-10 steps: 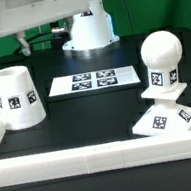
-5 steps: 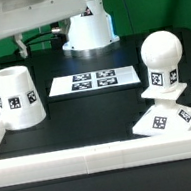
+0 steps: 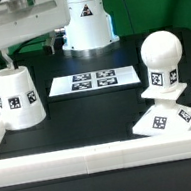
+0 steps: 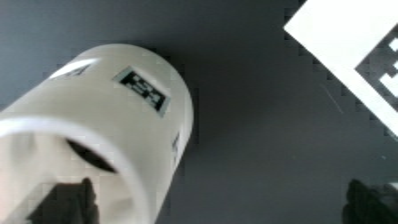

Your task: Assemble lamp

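Observation:
The white tapered shade (image 3: 20, 97) stands wide end down at the exterior view's left, with a tag on its side. The rounded bulb (image 3: 161, 59) stands upright on the flat square base (image 3: 164, 118) at the exterior view's right. My gripper (image 3: 11, 60) hangs just above the shade's top and holds nothing. In the wrist view the shade (image 4: 111, 125) lies below the open gripper (image 4: 221, 205). One dark fingertip (image 4: 71, 200) overlaps the shade and the other (image 4: 370, 198) is over bare table.
The marker board (image 3: 94, 80) lies flat mid-table and also shows in the wrist view (image 4: 356, 55). White rails (image 3: 104, 155) edge the black table at the front and sides. The robot's base (image 3: 87, 29) stands at the back.
The arm has swung toward the exterior view's left and lowered, bringing the gripper from above the table's back to just over the shade. The lamp parts have not moved.

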{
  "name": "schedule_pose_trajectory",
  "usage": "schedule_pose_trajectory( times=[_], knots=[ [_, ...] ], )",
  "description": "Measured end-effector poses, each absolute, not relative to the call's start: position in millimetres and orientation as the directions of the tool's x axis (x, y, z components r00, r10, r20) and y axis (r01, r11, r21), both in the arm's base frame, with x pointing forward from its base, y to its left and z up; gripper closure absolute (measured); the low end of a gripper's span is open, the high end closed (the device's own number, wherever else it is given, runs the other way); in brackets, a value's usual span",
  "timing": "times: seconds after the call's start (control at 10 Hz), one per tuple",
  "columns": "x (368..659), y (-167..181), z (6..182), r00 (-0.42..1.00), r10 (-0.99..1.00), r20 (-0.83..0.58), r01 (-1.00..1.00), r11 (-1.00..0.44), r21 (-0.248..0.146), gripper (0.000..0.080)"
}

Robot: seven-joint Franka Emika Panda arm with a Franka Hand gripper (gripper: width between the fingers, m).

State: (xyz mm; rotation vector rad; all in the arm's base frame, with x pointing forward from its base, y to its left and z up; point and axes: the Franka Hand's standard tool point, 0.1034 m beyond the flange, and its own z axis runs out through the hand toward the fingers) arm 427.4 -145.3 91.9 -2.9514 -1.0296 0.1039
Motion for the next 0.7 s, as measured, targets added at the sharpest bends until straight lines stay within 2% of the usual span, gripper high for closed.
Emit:
schedule_pose_trajectory(
  times=[0.2,0.3,0.5,0.6,0.7],
  knots=[
    [426.0,-146.4,81.3,0.778,0.624,-0.066,0.623,-0.781,-0.038,0.01],
    [424.4,-147.5,70.5,0.775,0.628,-0.072,0.627,-0.778,-0.037,0.01],
    [423.3,-148.1,66.0,0.771,0.633,-0.076,0.632,-0.774,-0.039,0.01],
    [423.9,-147.8,66.5,0.77,0.633,-0.077,0.632,-0.774,-0.041,0.0191],
    [423.6,-148.0,66.0,0.771,0.633,-0.077,0.632,-0.774,-0.041,0.034]
  ],
)
